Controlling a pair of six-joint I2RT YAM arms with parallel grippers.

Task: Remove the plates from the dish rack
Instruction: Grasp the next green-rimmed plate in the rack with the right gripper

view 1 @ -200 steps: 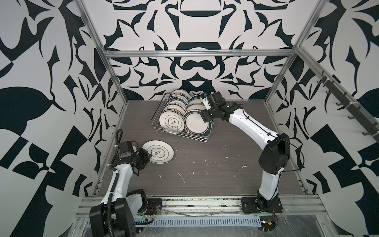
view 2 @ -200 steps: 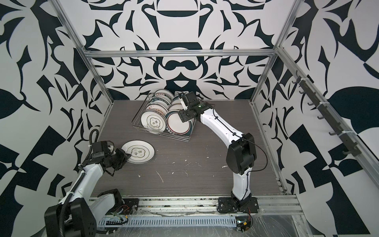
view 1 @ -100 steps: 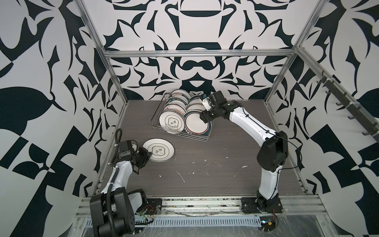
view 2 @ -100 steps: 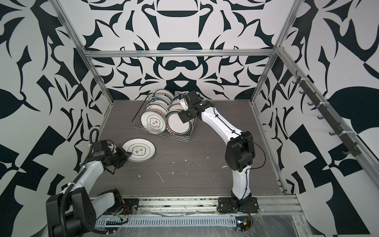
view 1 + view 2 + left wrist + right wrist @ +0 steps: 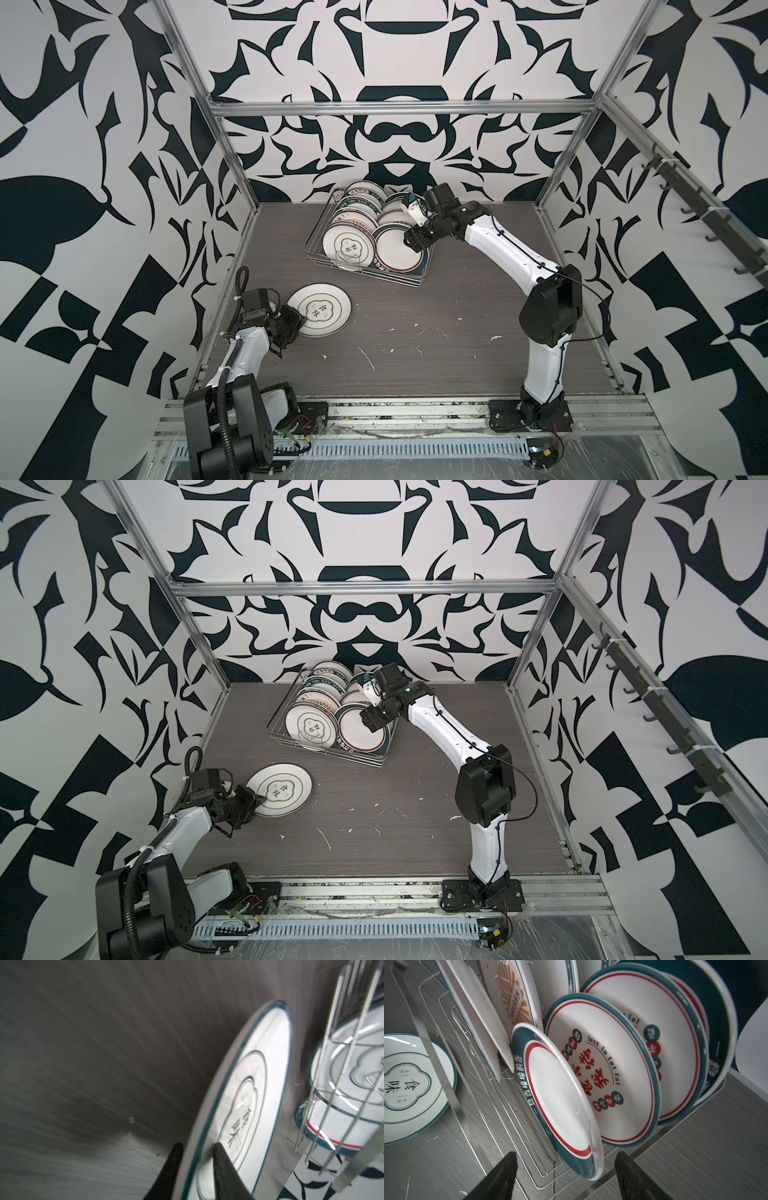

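**Both top views**
- dish rack: silver wire, upper centre of the frame, set askew near the back wall. Open bench lies in front of it and to its right.
- plates: two rows standing on edge, filling the rack from side to side.
- front teal-rimmed plate: lower right corner of the rack, just inside the front wire.
- right pincer: at that plate's upper right rim.
- flat plate: face up on the bench at lower left, a short way in front of the rack's front left corner.
- left pincer: at the flat plate's lower left rim.

**Left wrist view**
- left pincer: narrow. One fingertip is on the flat plate's face and the other is outside the rim. Whether they pinch the rim cannot be told.
- dish rack wires: right of frame, with a strip of bench between them and the plate.

**Right wrist view**
- right pincer: wide and gripping nothing. Its fingertips sit either side of the front teal-rimmed plate's rim, with a gap on both sides.
- red-character plate: leaning close behind the front plate.
- sunburst plate: upper left of frame, in the neighbouring row.
- flat plate: left edge of frame, outside the rack's wire wall.
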